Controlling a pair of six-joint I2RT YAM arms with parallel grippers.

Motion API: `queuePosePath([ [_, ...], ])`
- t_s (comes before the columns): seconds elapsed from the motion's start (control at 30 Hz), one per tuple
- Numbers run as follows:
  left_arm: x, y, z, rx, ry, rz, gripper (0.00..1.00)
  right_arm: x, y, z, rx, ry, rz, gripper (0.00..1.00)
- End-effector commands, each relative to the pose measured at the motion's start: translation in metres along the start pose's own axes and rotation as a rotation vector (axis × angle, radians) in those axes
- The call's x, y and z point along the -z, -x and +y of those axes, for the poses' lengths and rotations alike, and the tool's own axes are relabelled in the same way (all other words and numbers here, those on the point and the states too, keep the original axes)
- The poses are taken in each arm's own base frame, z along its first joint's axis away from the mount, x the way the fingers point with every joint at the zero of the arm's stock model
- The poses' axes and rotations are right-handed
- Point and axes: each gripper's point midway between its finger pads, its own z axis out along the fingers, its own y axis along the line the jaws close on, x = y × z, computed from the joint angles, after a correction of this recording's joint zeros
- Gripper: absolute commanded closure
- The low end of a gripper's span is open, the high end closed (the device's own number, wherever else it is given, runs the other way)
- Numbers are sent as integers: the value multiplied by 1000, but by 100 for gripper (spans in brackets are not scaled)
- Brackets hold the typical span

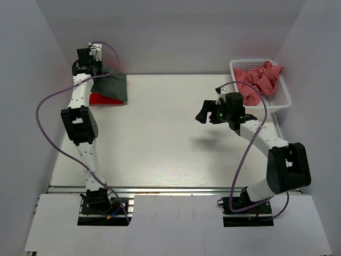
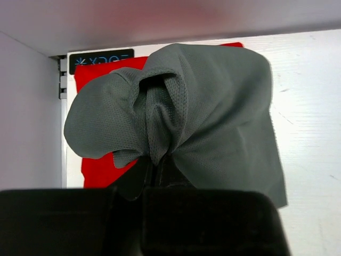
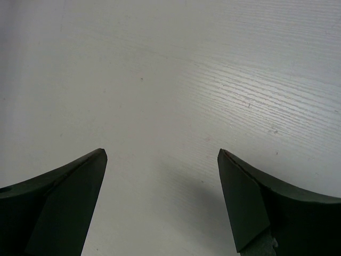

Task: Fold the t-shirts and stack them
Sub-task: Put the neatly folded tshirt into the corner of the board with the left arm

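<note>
Left gripper point(image 2: 157, 169) clenches the dark grey fabric t-shirt point(image 2: 213, 106) over the bright red t-shirt point(image 2: 101, 169) at ten o'clock; right gripper point(image 3: 162, 160) gapes empty.

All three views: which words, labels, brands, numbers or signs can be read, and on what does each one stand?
"XDOF", after a small star sign: pale letters on a black label at the table's far edge, beside the red shirt and left of the grey shirt; blurred, so this reading is uncertain.
Top view and right wrist view: no text can be read.
</note>
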Motion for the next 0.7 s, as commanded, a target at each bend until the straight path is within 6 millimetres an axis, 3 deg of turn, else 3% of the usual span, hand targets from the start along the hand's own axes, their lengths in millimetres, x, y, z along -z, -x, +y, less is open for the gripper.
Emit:
queuePosePath([
  [0.0,2,20,22,-10,23,-88,100,-1,21,9,33,35,-34,10],
  [0.1,-7,3,35,3,54,-47,100,-4,20,8,30,35,-28,10],
  [0.2,-16,-16,52,54,117,-2,90,-8,20,5,29,31,-20,10],
  [0.23,-15,-19,51,63,114,10,57,-10,22,6,34,34,-21,10],
  [0.3,-18,-26,57,106,137,22,6,-11,18,4,23,26,12,10],
  [0.33,-16,-28,66,126,157,25,0,-12,17,3,21,24,17,10],
  [0.47,-12,-19,75,210,195,-2,0,-11,18,5,27,32,12,10],
  [0.53,3,-1,83,260,209,-52,0,-8,19,5,28,31,6,10],
  [0.67,15,7,71,278,153,-87,0,-4,16,7,27,31,-3,10],
])
